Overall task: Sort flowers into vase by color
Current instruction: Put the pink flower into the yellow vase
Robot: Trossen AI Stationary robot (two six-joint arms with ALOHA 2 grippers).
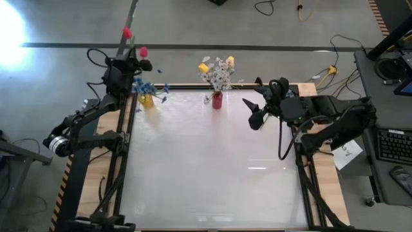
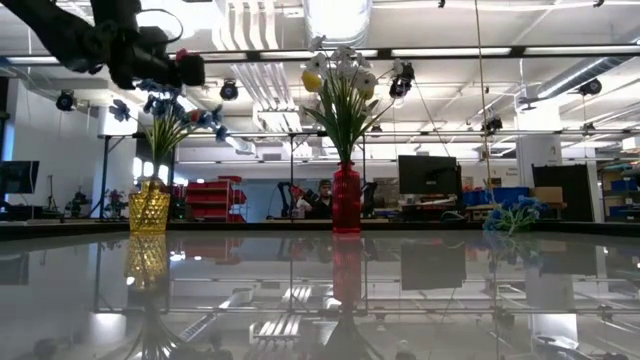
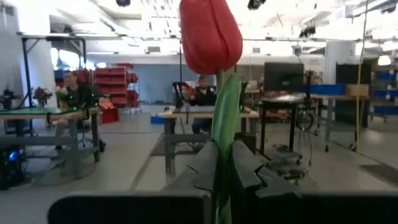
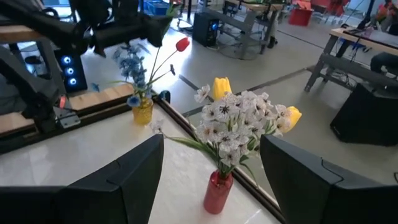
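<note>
High view shows the white tabletop (image 1: 206, 167) almost bare, with both vases parked along its far edge. Left arm is up by the yellow vase (image 1: 147, 100), which holds the blue flowers (image 1: 143, 86), and the left claw (image 3: 219, 163) is clenched on a red tulip's (image 3: 210, 34) stem, bud upright, probably so the stem can drop straight into a vase. A second red bud (image 1: 127, 31) shows near that arm. Right claw (image 1: 256, 111) hovers released beside the red vase (image 1: 217, 100), which carries the white sprays (image 1: 221, 76) and yellow tulips (image 1: 204, 67). Guessing the red one still needs its spot, so sorting isn't finished.
</note>
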